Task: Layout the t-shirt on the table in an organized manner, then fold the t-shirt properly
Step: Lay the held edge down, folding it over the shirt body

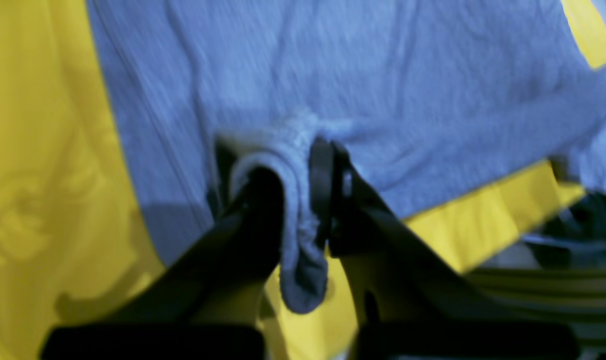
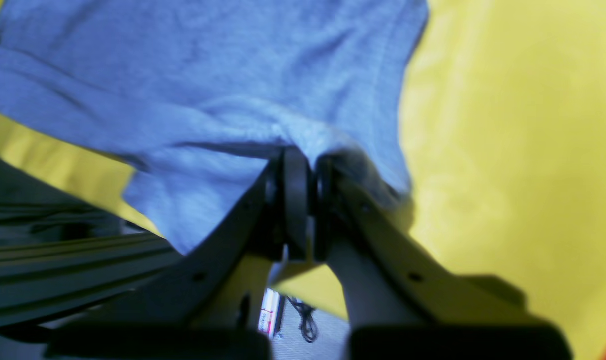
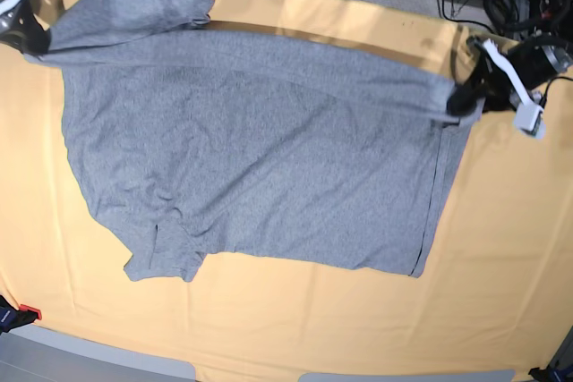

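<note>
Stretching between both arms, the t-shirt (image 3: 260,149) is spread plain side up across the yellow worktop (image 3: 501,266). A fold of grey cloth is pinched by the left fingers (image 1: 303,200) at the hem end, on the base view's right. The right fingers (image 2: 303,200) are clamped on the far sleeve edge, top left. One sleeve lies loose near the front.

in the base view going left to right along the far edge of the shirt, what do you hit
right gripper pinching the shirt's corner → t-shirt stretched between the arms → left gripper pinching the other corner → bare table
</note>
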